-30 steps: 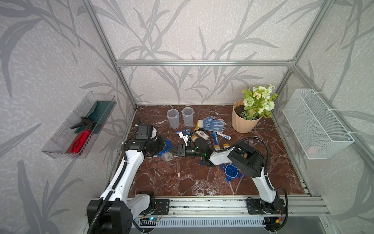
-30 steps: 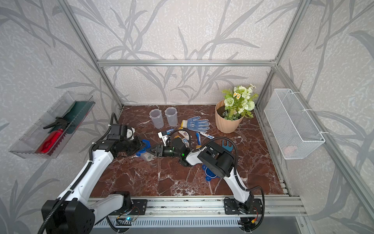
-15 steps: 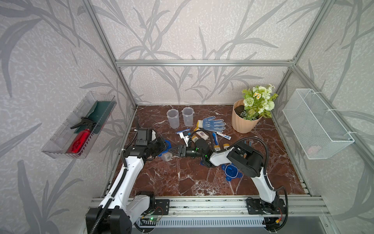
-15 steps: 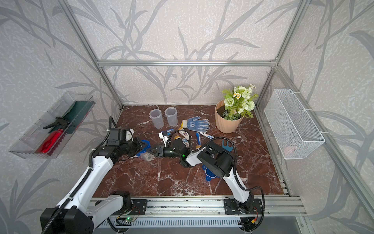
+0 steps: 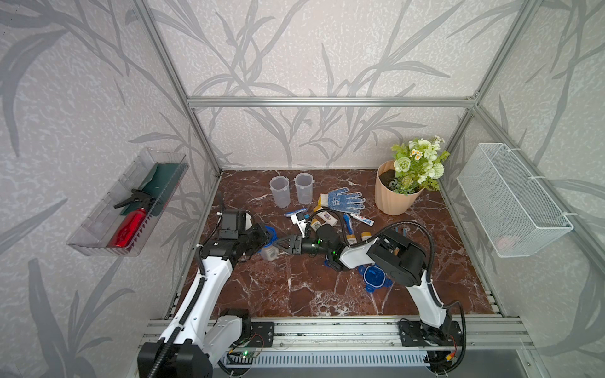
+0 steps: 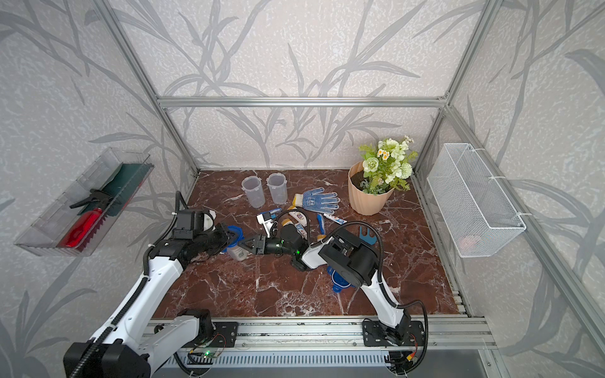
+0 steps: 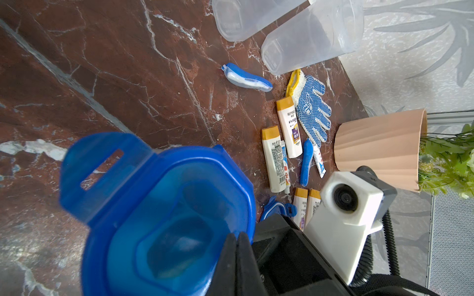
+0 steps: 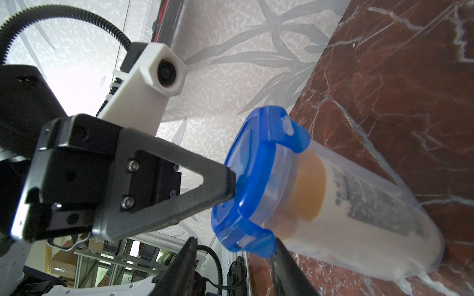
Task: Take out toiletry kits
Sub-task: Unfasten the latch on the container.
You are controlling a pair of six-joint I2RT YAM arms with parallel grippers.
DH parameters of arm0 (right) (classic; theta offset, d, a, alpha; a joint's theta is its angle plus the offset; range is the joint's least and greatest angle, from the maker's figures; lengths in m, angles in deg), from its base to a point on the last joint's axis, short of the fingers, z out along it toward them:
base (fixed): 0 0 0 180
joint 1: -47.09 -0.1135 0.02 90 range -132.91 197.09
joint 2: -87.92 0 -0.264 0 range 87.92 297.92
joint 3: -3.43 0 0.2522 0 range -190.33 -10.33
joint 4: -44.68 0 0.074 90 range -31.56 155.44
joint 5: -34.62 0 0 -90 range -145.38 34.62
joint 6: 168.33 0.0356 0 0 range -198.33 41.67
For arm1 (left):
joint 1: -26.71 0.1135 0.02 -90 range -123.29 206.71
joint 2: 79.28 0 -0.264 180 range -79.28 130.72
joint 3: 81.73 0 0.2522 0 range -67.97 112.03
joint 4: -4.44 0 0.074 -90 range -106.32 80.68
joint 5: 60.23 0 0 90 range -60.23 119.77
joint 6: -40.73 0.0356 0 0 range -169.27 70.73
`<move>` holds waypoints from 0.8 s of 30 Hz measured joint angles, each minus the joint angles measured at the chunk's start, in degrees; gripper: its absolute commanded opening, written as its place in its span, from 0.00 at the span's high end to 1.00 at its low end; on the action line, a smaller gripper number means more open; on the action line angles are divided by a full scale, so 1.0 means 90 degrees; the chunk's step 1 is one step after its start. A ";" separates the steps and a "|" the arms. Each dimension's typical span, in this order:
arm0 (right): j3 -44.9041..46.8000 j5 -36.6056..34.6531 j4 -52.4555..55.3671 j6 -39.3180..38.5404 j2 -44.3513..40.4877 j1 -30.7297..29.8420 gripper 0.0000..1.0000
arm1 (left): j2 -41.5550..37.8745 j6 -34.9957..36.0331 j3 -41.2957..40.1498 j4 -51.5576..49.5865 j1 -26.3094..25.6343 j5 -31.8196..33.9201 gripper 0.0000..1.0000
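Red-brown marble table (image 5: 294, 294), walled on three sides. On the right wall hangs a white wire basket (image 5: 510, 196). On the left wall is a clear tray (image 5: 98, 235) with a red spray bottle (image 5: 127, 229) lying in it. A peach flower pot (image 5: 394, 199) with green-white blooms stands at far right. Both arms reach in low and meet left of centre. The left gripper (image 8: 232, 185) has its jaws pressed together, tips touching the rim of the blue lid (image 7: 159, 217); cannot tell whether a latch flap is nipped between them. The right gripper (image 5: 278, 248) has its jaws partway apart by a latch flap at the lid's edge, not gripping the lidded cup (image 5: 270, 254). That cup sits left of centre between the two grippers, base on the marble and lid on; upright or tilted, cannot tell. A white gold-capped bottle (image 8: 309, 189) shows through its wall. Two empty clear cups (image 5: 279, 191) stand side by side at far centre. A blue-dotted glove (image 5: 343, 198) lies flat just right of them. A loose blue lid (image 5: 373, 276) lies right of centre, beside the right arm. Kit pieces lie scattered on the marble between glove and grippers: four white bottles (image 7: 288, 128) lying down, two toothbrushes (image 7: 306, 161), one of them apart and nearer the empty cups, and two toothpaste tubes (image 7: 319, 161) beside the bottles.
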 measured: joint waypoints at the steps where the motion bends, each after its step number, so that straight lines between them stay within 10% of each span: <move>1: 0.0029 0.0002 -0.0015 -0.0036 -0.0034 0.0012 0.54 | 0.0000 0.0000 0.0000 -0.0002 0.0000 0.0007 1.00; 24: 0.0061 0.0024 0.0525 -0.1251 -0.1175 0.0170 0.54 | 0.0029 0.0022 0.0226 -0.0352 0.0002 0.0204 1.00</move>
